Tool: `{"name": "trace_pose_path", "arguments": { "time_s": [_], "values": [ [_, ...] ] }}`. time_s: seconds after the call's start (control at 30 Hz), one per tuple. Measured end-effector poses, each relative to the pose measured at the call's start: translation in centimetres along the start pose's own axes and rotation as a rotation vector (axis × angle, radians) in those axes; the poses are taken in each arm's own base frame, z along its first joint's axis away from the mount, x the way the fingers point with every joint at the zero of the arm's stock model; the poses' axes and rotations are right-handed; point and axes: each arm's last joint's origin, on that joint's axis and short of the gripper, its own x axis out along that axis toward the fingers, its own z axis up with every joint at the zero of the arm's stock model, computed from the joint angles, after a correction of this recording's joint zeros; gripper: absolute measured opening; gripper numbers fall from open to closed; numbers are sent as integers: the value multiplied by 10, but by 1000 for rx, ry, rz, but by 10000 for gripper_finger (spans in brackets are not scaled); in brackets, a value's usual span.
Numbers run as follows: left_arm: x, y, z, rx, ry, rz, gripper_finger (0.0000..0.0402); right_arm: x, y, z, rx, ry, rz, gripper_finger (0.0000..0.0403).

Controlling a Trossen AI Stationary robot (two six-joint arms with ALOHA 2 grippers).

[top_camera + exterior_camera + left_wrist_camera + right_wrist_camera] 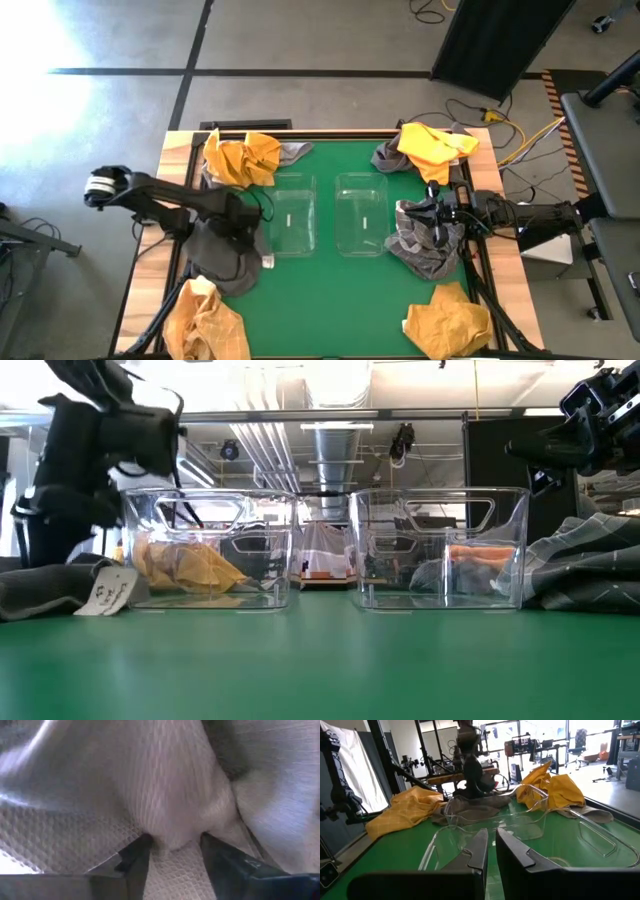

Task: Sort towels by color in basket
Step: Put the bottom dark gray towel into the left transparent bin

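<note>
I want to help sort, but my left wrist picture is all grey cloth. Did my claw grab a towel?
Observer: Yes. From above, the left claw pinches a dark grey towel beside the left clear bin.
Operator: Anything in the bins?
Observer: No, both bins look empty from above.
Operator: Where's the other claw?
Observer: The right claw hangs shut and empty above another grey towel beside the right bin.

Yellow towels: four, at (243,157), (436,145), (205,325), (448,320); grey towels: four showing, at (225,255), (427,245), (292,152), (385,156); clear bins: two, at (289,213), (361,213); arms: two
</note>
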Motion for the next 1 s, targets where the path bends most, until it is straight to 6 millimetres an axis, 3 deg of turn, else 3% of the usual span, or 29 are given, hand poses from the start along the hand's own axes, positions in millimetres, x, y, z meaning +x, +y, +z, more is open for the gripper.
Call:
{"name": "trace_pose_path", "arguments": {
  "time_s": [0.2,0.33,0.47,0.6,1.0],
  "values": [
    [10,4,-5,3,57,38,19,0,0,0,0,0,0,29],
    [-4,8,-11,3,65,52,12,0,0,0,0,0,0,29],
    [-44,4,-14,26,11,-14,4,0,0,0,0,0,0,29],
    [-97,4,-19,49,-90,-113,3,0,0,0,0,0,0,29],
    [-248,35,-53,218,-551,-423,2,0,0,0,0,0,0,29]
  ]
}}
